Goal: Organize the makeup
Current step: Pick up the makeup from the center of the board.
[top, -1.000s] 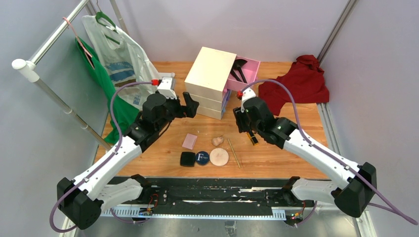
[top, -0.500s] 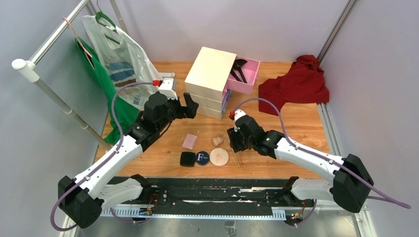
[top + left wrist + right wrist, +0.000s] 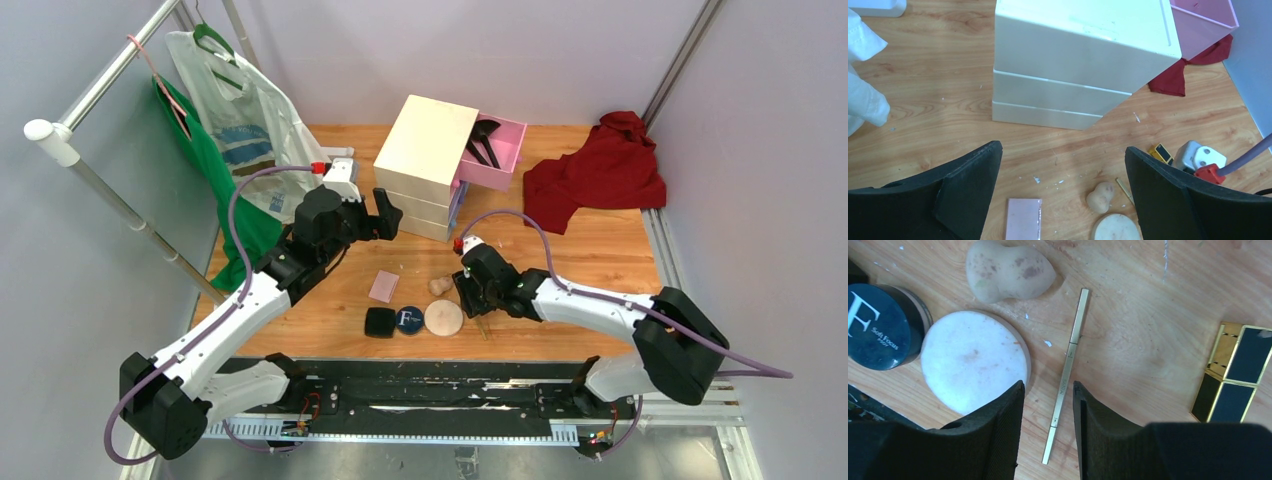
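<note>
Straddles the gold pencil [image 3: 1067,371] with the right tool [image 3: 1048,386], part open, gripping nothing; takes its long axis through the gap, crosswise to closing. Holds left tool [image 3: 1063,147] wide open, farther off.

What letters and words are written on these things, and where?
"F": big white letter on the round navy compact lid.
"Soft Focus": small white print beside it; the line beneath is too small.
Gold pencil: tiny print, unreadable.
White bag: blue print, blurred.
</note>
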Controlling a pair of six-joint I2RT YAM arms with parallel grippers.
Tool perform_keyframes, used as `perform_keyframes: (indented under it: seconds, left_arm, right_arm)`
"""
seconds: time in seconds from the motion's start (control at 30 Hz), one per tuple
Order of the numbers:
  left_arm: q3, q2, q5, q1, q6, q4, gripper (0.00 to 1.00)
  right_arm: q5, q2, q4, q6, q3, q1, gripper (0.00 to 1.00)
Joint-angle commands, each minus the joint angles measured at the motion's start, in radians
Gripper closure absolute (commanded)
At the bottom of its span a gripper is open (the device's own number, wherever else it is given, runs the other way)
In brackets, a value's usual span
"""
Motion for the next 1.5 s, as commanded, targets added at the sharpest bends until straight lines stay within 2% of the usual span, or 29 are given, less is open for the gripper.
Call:
perform_keyframes:
  seconds: [0.0,0.77,0.93,1.03,1.1,1.47]
  left_arm:
    - [0.025,0.002,-0.013,-0.008,0.01,0.014,0.02]
    - [0.02,-0.005,-0.02,-0.007,0.011,0.017,0.02]
    - [0.019,-0.008,-0.023,-0.007,0.011,0.015,0.02]
    - [0.019,-0.009,-0.025,-0.007,0.01,0.015,0.02]
    - [0.017,-0.011,-0.027,-0.007,0.012,0.015,0.02]
    - [0.016,-0.02,-0.029,-0.007,0.007,0.018,0.02]
  right_arm:
    - [-0.004,0.036,0.054,0.023,-0.02,0.015,0.61]
    - [0.076,0.132,0.071,0.017,-0.03,0.016,0.68]
    - [0.106,0.134,0.053,0.026,-0.028,0.016,0.8]
    - [0.133,0.132,0.02,0.026,-0.016,0.017,0.93]
    - [0.153,0.112,-0.01,0.025,-0.006,0.021,0.99]
    - [0.331,-0.195,-0.279,-0.04,0.254,0.1,0.99]
